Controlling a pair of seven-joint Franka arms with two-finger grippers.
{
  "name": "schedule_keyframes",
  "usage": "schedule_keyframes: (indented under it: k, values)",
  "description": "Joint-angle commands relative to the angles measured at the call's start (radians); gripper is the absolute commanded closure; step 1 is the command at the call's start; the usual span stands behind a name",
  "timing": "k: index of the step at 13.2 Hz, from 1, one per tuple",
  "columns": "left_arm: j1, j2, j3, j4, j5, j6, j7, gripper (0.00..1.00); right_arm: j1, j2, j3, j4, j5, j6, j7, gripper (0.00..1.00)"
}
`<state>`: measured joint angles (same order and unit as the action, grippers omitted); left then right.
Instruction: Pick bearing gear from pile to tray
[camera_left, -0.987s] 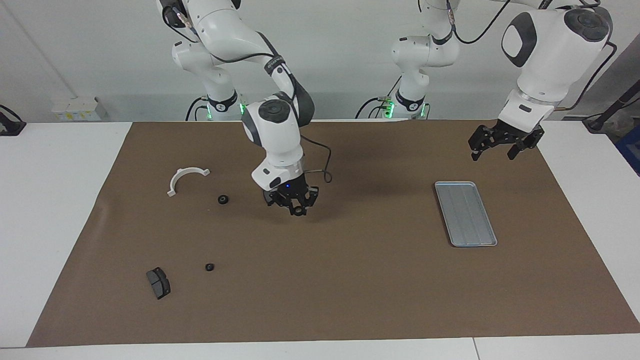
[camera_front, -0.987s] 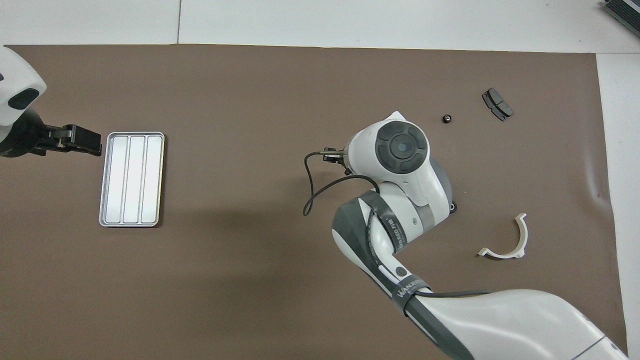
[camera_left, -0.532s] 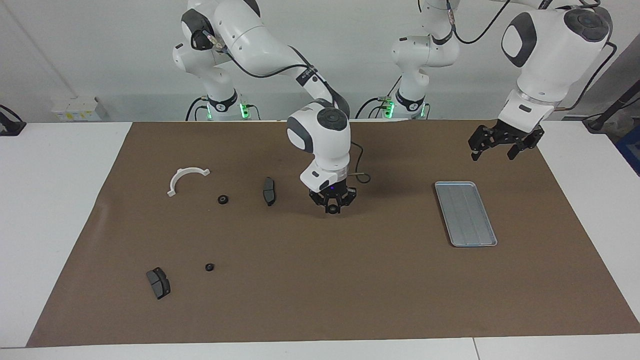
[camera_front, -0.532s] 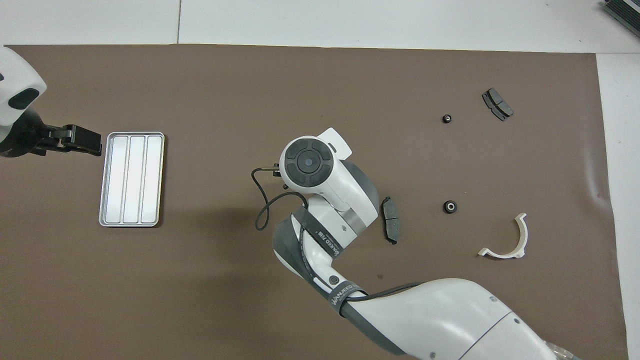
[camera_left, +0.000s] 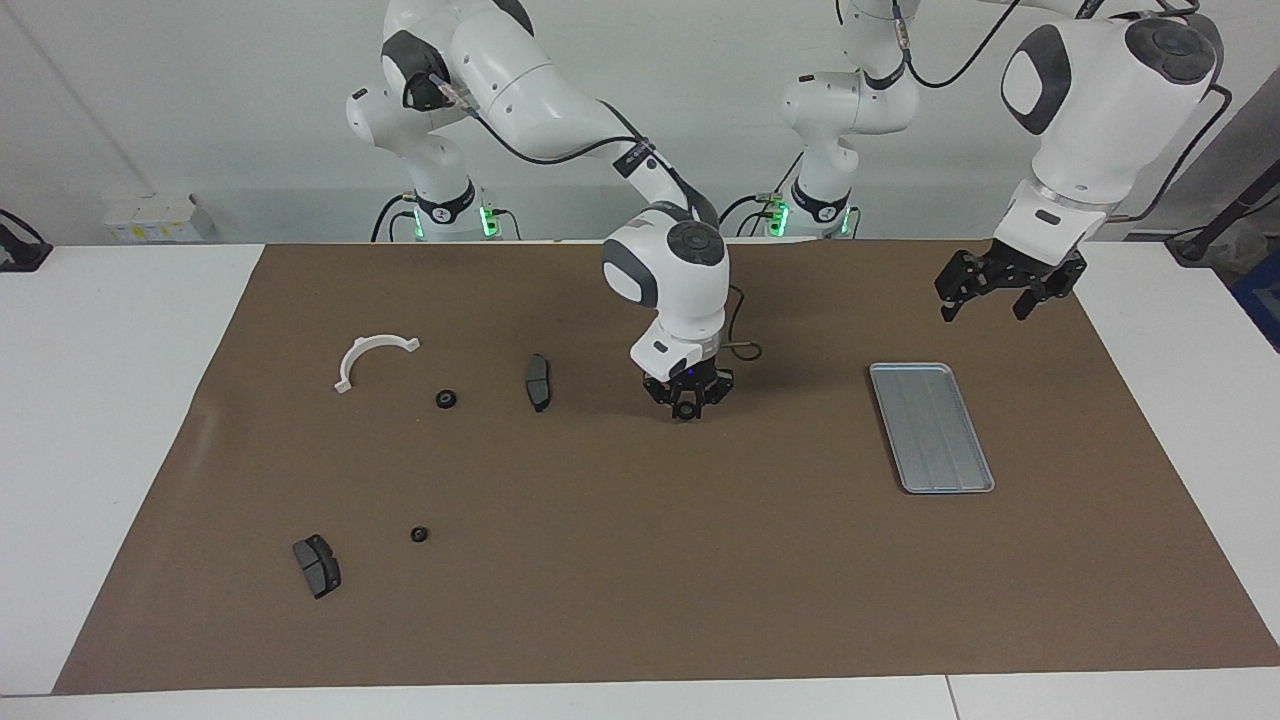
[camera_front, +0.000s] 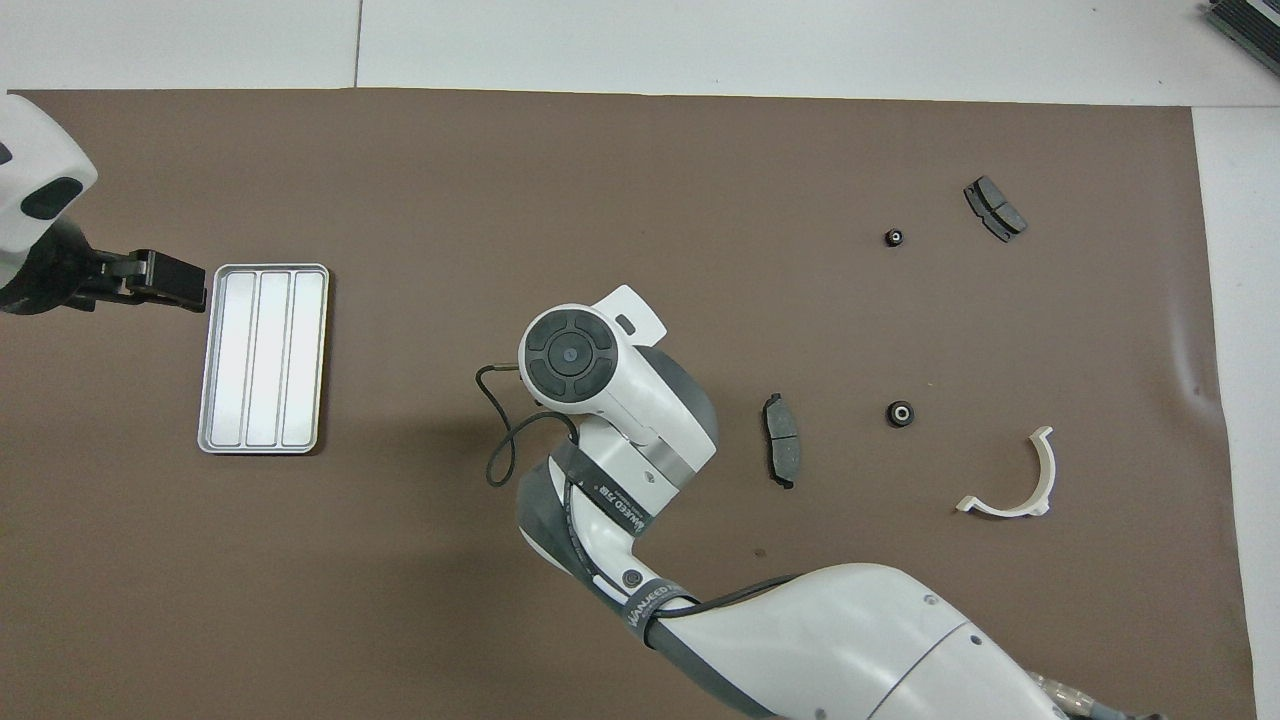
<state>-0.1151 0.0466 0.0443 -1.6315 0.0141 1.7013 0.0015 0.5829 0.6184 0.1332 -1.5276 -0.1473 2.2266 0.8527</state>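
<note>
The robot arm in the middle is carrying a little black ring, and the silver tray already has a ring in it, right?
Not quite. The tray has nothing in it; the overhead view shows only bare grooves. The right pincer does carry a little black ring above the brown mat.

one camera sits high across the table, facing the robots and looking down on the brown mat (camera_left: 640, 560). the other hangs above the robots' end, looking steeply down and forward. both share the mat and the tray (camera_left: 931, 427) (camera_front: 263, 358), half a turn apart.
</note>
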Motion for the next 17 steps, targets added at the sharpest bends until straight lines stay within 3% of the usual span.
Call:
schedule_keyframes:
  k: [1, 2, 4, 6, 11, 14, 17]
  values:
    - [-0.011, -0.033, 0.005, -0.045, 0.013, 0.032, 0.0, 0.0, -0.002, -0.008, 0.0, -0.025, -0.034, 0.027, 0.026, 0.61]
    - [-0.015, -0.033, 0.003, -0.047, 0.012, 0.052, -0.006, 0.0, -0.002, -0.008, -0.001, -0.023, -0.034, 0.024, 0.028, 0.41]
    - [-0.052, -0.059, -0.007, -0.12, 0.009, 0.159, -0.05, 0.0, -0.012, -0.008, -0.003, -0.011, -0.032, 0.022, 0.028, 0.12]
    - [-0.102, -0.092, -0.007, -0.226, 0.007, 0.279, -0.137, 0.0, -0.032, -0.017, -0.007, -0.011, -0.032, 0.024, 0.025, 0.0]
    - [-0.234, -0.061, -0.007, -0.266, 0.004, 0.408, -0.352, 0.0, -0.164, -0.147, -0.003, -0.101, -0.017, 0.022, -0.092, 0.0]
    - [-0.32, 0.014, -0.006, -0.258, 0.004, 0.512, -0.474, 0.0, -0.245, -0.27, -0.001, -0.25, -0.002, 0.025, -0.206, 0.0]
    - [-0.394, 0.114, -0.006, -0.248, -0.008, 0.645, -0.525, 0.0, -0.359, -0.388, -0.001, -0.394, 0.096, 0.025, -0.429, 0.0]
